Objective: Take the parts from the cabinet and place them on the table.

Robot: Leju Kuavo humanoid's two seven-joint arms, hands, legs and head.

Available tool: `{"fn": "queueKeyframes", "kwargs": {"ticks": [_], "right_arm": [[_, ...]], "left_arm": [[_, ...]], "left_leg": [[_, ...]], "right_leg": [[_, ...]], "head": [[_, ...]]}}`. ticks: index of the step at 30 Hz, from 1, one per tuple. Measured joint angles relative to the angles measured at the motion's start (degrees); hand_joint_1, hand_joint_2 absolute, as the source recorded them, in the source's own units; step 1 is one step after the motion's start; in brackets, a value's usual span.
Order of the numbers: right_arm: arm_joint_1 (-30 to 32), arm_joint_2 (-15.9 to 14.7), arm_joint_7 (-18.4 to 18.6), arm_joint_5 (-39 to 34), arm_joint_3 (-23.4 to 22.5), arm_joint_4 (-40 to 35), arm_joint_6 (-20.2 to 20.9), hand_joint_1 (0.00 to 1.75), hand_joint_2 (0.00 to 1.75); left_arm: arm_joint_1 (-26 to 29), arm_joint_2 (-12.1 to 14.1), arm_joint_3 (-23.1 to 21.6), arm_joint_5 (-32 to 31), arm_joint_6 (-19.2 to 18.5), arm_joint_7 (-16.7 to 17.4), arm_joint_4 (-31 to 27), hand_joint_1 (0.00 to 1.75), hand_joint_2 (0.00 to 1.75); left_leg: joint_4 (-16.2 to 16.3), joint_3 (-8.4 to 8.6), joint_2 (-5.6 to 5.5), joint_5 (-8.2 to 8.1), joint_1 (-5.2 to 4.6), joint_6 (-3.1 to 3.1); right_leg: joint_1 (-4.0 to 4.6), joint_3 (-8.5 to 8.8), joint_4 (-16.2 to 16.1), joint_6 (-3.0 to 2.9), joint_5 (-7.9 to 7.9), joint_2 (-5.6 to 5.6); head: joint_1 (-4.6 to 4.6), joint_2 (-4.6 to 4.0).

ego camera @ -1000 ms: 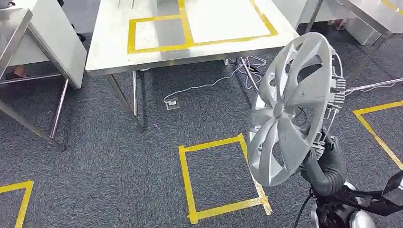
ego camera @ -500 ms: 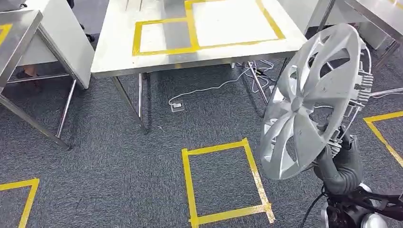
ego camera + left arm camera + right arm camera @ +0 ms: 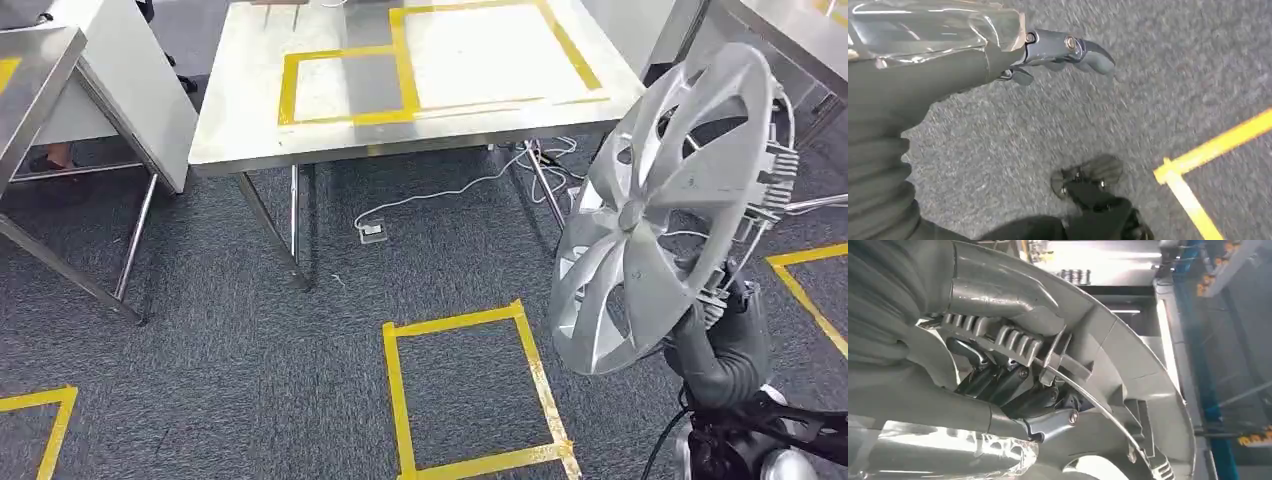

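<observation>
Compared with one second ago, the whole head view has shifted: the steel table (image 3: 300,150) with its yellow tape rectangles now shows more of its top and sits a little lower in the picture, and the taped square on the floor (image 3: 470,390) has slid toward 6 o'clock. I judge that the robot itself is walking toward the table, not that the things moved. The wheel cover (image 3: 665,205) stays at about 3 o'clock in the head view, tilted on edge, so the carrying grip has kept steady during the steps. For the task this means the part is already out of the cabinet and the carrying step is in progress; the placing on the table is not yet done.

The right hand (image 3: 722,335) holds the wheel cover by its lower rim; in the right wrist view its dark fingers (image 3: 1013,390) are curled behind the rim, next to the ribbed clips and the thin wire ring. The left hand (image 3: 1058,52) hangs over the carpet, holds nothing, and its fingers are loosely apart.

The wheel cover is silver-grey plastic, round, with curved spokes and open gaps between them; its surface is smooth and a little shiny. The table top is brushed metal with dull reflections, on thin steel legs. The floor is a dark grey carpet with rough short pile, and a white cable (image 3: 440,190) lies on it under the table.
</observation>
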Motion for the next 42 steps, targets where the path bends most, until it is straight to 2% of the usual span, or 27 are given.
{"fn": "queueKeyframes", "kwargs": {"ticks": [1, 3, 5, 7, 9, 10, 11, 12, 15, 17, 19, 21, 22, 23, 25, 26, 28, 29, 31, 32, 34, 36, 38, 39, 40, 41, 42], "right_arm": [[-0.22, 0.02, -0.07, -0.07, -0.15, -0.04, -0.02, 1.75, 1.75], [-0.59, -0.02, -0.07, -0.02, -0.2, -0.04, -0.02, 1.75, 1.75], [-0.55, -0.02, -0.05, -0.02, -0.2, -0.02, -0.02, 1.75, 1.75], [-0.54, 0.0, -0.04, 0.0, -0.17, -0.02, -0.02, 1.75, 1.75], [-0.54, 0.0, -0.04, 0.04, -0.17, -0.02, -0.02, 1.75, 1.75], [-0.57, -0.02, -0.04, 0.02, -0.24, 0.09, -0.02, 1.75, 1.75], [-0.59, 0.02, 0.0, 0.07, -0.26, 0.09, -0.15, 1.75, 1.75], [-0.45, 0.0, 0.0, 0.04, -0.35, -0.02, -0.17, 1.75, 1.75], [-0.53, 0.02, 0.0, 0.13, -0.39, -0.04, 0.0, 1.75, 1.75], [-0.66, 0.07, 0.0, 0.13, -0.57, -0.07, 0.0, 1.75, 1.75], [-0.6, 0.07, 0.0, 0.13, -0.61, -0.07, 0.0, 1.75, 1.75], [-0.61, 0.09, 0.0, 0.13, -0.59, -0.02, 0.09, 1.75, 1.75], [-0.61, 0.09, 0.0, 0.13, -0.59, 0.0, 0.09, 1.75, 1.75], [-0.61, 0.09, 0.02, 0.13, -0.59, 0.0, 0.09, 1.75, 1.75], [-0.66, 0.13, 0.0, 0.13, -0.59, 0.09, 0.09, 1.75, 1.75], [-0.83, 0.18, 0.04, 0.18, -0.55, 0.22, 0.13, 1.75, 1.75], [-0.79, 0.33, 0.11, 0.09, -0.42, 0.2, 0.15, 1.75, 1.75], [-0.92, 0.33, 0.11, 0.11, -0.42, 0.15, 0.15, 1.75, 1.75], [-1.06, 0.26, 0.13, 0.22, -0.48, 0.17, 0.13, 1.75, 1.75], [-1.19, 0.28, 0.09, 0.13, -0.5, 0.17, 0.13, 1.75, 1.75], [-1.19, 0.24, 0.17, 0.26, -0.5, 0.2, 0.09, 1.75, 1.75], [-1.16, 0.22, 0.33, 0.28, -0.5, 0.2, 0.0, 1.75, 1.75], [-1.15, 0.22, 0.37, 0.26, -0.48, 0.2, -0.11, 1.75, 1.75], [-1.14, 0.2, 0.42, 0.26, -0.5, 0.2, -0.26, 1.75, 1.75], [-1.13, 0.18, 0.44, 0.26, -0.5, 0.2, -0.35, 1.75, 1.75], [-1.03, 0.18, 0.44, 0.22, -0.5, 0.24, -0.35, 1.75, 1.75], [-1.0, 0.18, 0.44, 0.2, -0.5, 0.33, -0.35, 1.75, 1.75]], "left_arm": [[-0.13, -0.09, 0.02, 0.02, -0.02, -0.02, 0.11, 0.0, 1.75], [-0.21, -0.22, 0.0, 0.0, -0.07, -0.02, 0.24, 0.0, 1.75], [-0.08, -0.28, 0.02, 0.0, -0.11, -0.02, 0.55, 0.0, 1.75], [-0.07, -0.31, 0.02, -0.09, -0.11, -0.02, 0.81, 0.0, 1.75], [-0.07, -0.28, 0.04, -0.09, -0.09, -0.04, 0.9, 0.0, 1.75], [-0.09, -0.22, 0.07, -0.09, -0.09, -0.04, 0.92, 0.0, 1.75], [-0.07, -0.22, 0.07, -0.15, -0.02, -0.07, 0.94, 0.0, 1.75], [-0.1, -0.22, 0.09, -0.18, 0.02, -0.09, 0.94, 0.0, 1.75], [-0.35, -0.17, 0.11, -0.15, 0.26, -0.22, 1.03, 0.0, 1.75], [-0.48, -0.2, 0.11, -0.04, 0.55, -0.28, 1.27, 0.0, 1.75], [-0.42, -0.2, 0.26, -0.04, 0.59, -0.28, 1.53, 0.0, 1.75], [-0.35, -0.17, 0.37, -0.04, 0.66, -0.28, 1.71, 0.0, 1.75], [-0.35, -0.17, 0.46, -0.04, 0.7, -0.28, 1.81, 0.0, 1.75], [-0.34, -0.17, 0.57, -0.04, 0.7, -0.28, 1.88, 0.0, 1.75], [-0.06, 0.09, 0.9, -0.04, 0.74, -0.28, 1.97, 0.0, 1.75], [0.08, 0.31, 0.94, -0.04, 0.79, -0.28, 1.99, 0.0, 1.75], [0.14, 0.24, 1.09, -0.02, 0.85, -0.28, 1.97, 0.0, 1.75], [-0.08, 0.26, 1.11, -0.02, 0.87, -0.28, 1.99, 0.0, 1.75], [-0.42, 0.22, 1.11, 0.0, 0.87, -0.35, 2.01, 0.0, 1.75], [-0.48, 0.17, 1.11, 0.02, 0.87, -0.35, 2.05, 0.0, 1.75], [-0.55, 0.04, 1.11, 0.0, 0.87, -0.35, 2.12, 0.0, 1.75], [-0.49, -0.11, 1.14, 0.0, 0.9, -0.35, 2.27, 0.0, 1.75], [-0.5, -0.22, 1.18, 0.0, 1.01, -0.35, 2.38, 0.0, 1.75], [-0.5, -0.26, 1.18, 0.0, 1.07, -0.35, 2.4, 0.0, 1.75], [-0.49, -0.28, 1.2, 0.0, 1.05, -0.35, 2.4, 0.0, 1.75], [-0.32, -0.26, 1.31, 0.0, 1.05, -0.35, 2.43, 0.0, 1.75], [-0.4, -0.26, 1.38, 0.02, 1.07, -0.35, 2.43, 0.0, 1.75]], "left_leg": [[-0.08, 0.54, -0.1, 0.01, 0.06, 0.07], [-0.07, 0.88, -0.22, -0.45, 0.13, -0.09], [-0.03, 1.47, -0.36, -1.13, 0.21, -0.51], [0.04, 2.81, -0.68, -2.17, 0.6, -1.29], [0.68, 4.15, -0.92, -3.73, 1.05, -2.3], [1.71, 4.62, -0.93, -4.73, 0.87, -2.91], [1.59, 3.93, -0.95, -5.3, 0.81, -3.3], [1.41, 3.73, -0.71, -5.79, 0.87, -3.79], [2.96, 4.01, -0.51, -5.94, 1.45, -4.42], [11.79, -1.58, -0.28, -5.49, 1.56, -5.0], [19.19, -7.47, -0.26, -9.46, 1.55, -5.33], [19.7, -10.42, -0.27, -12.34, 1.49, -5.01], [17.17, -10.61, -0.28, -11.6, 1.36, -4.47], [13.51, -10.26, -0.29, -8.81, 1.04, -3.44], [5.47, -9.67, -0.42, 3.2, -0.63, -0.25], [3.67, -9.91, -1.43, 5.29, -1.86, -0.03], [2.52, -8.25, -2.06, 4.53, -1.83, 0.32], [2.32, -7.25, -1.91, 4.16, -1.88, 0.48], [1.12, -4.08, -1.98, 3.63, -1.44, 0.97], [1.15, -3.6, -1.94, 3.11, -1.44, 1.43], [1.16, -2.65, -1.92, 2.01, -1.33, 1.4], [1.19, -1.43, -2.07, 0.99, -1.21, 1.04], [1.21, -0.08, -2.36, -0.11, -0.97, 0.66], [1.24, 0.76, -2.55, -0.84, -0.85, 0.39], [1.33, 1.59, -2.66, -1.59, -0.72, 0.05], [1.41, 1.11, -2.72, -2.33, -0.84, -0.41], [2.2, 2.07, -2.72, -2.95, -0.92, -0.64]], "right_leg": [[0.08, -0.9, 1.9, -0.1, -0.99, 0.16], [0.02, -6.19, 10.32, -0.49, -4.25, 0.21], [-0.16, -10.55, 15.73, -0.07, -5.65, 0.18], [-0.58, -9.48, 10.65, 1.28, -2.81, 0.16], [-1.32, -6.06, 0.53, 3.8, 3.04, 0.11], [-1.28, -6.14, -1.05, 3.55, 4.17, -0.56], [-0.88, -5.69, -0.81, 1.24, 2.75, -0.57], [-0.58, -5.5, -0.75, 0.4, 3.24, -0.26], [-0.92, -4.33, -0.94, -0.79, 2.59, 0.13], [-0.78, -3.43, -1.07, -1.54, 1.75, 0.13], [-0.53, -2.26, -1.11, -1.69, 0.58, 0.29], [-0.18, -0.39, -1.12, -1.72, -0.87, 0.62], [0.13, 0.91, -1.16, -1.76, -1.77, 0.68], [0.6, 2.18, -1.22, -1.8, -2.68, 0.67], [0.4, 3.35, -1.61, -2.0, -4.07, 0.75], [1.2, 4.17, -1.82, -1.58, -4.79, 1.32], [1.54, 6.64, -2.21, -1.27, -5.07, 1.51], [1.43, 7.12, -2.53, -0.63, -4.46, 1.56], [1.37, 4.93, 2.82, -0.59, -4.0, 1.0], [1.27, 2.09, 7.16, -0.62, -4.22, 0.98], [1.03, -4.21, 14.04, -1.06, -7.67, 0.94], [0.76, -7.22, 15.14, -1.25, -11.13, 0.86], [0.38, -7.96, 12.18, -0.59, -11.52, 0.8], [0.16, -7.8, 9.02, 0.2, -10.0, 0.77], [-0.07, -7.39, 4.7, 1.7, -6.05, 0.65], [-0.34, -7.31, 0.36, 3.47, 0.03, 0.37], [-0.34, -7.61, -1.02, 3.76, 2.67, 0.1]], "head": [[0.13, 0.0], [0.35, 0.0], [0.39, 0.0], [0.37, 0.0], [0.48, 0.0], [0.81, 0.0], [0.79, 0.0], [0.52, 0.0], [0.46, 0.0], [0.31, 0.0], [0.26, 0.0], [0.22, 0.0], [0.24, 0.0], [0.26, 0.0], [0.35, 0.0], [0.48, 0.0], [0.3, 0.0], [0.28, 0.0], [0.39, -0.02], [0.39, 0.0], [0.35, 0.0], [0.37, 0.0], [0.33, 0.0], [0.39, 0.0], [0.37, 0.0], [0.54, 0.0], [0.72, 0.0]]}}
